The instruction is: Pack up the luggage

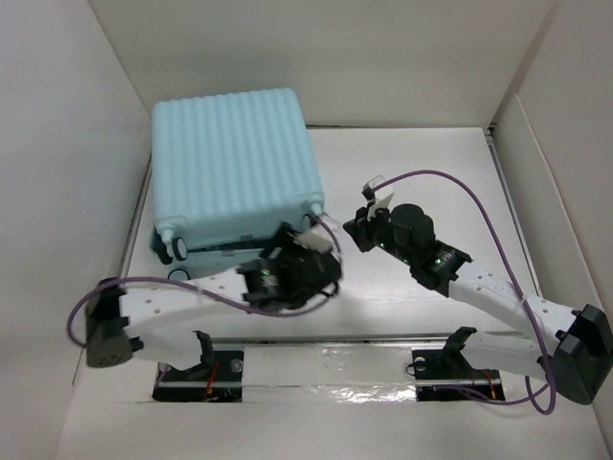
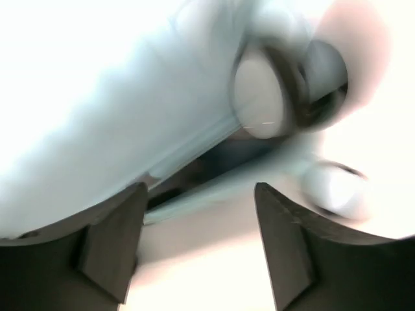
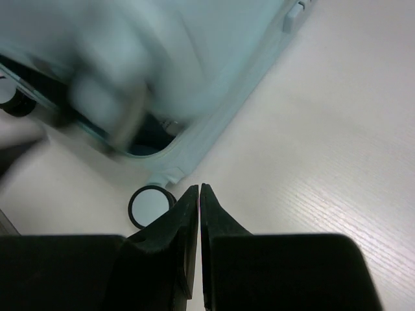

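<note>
The large pale aqua-blue ribbed hard-shell suitcase lies at eleven o'clock on the white table. The left gripper, jaws apart, hovers at its five o'clock wheeled corner, seemingly touching nothing. The right gripper is pinched together, empty.

Ribbed, slightly glossy hard-plastic luggage, smooth pale wood-grain table, matt white board walls

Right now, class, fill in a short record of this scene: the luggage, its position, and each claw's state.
luggage: pale blue, ribbed shell up, lying flat
position: far left of table
wheels: on its near edge
left claw: open, empty, at the luggage's wheeled edge
right claw: shut, empty, beside the luggage
</note>
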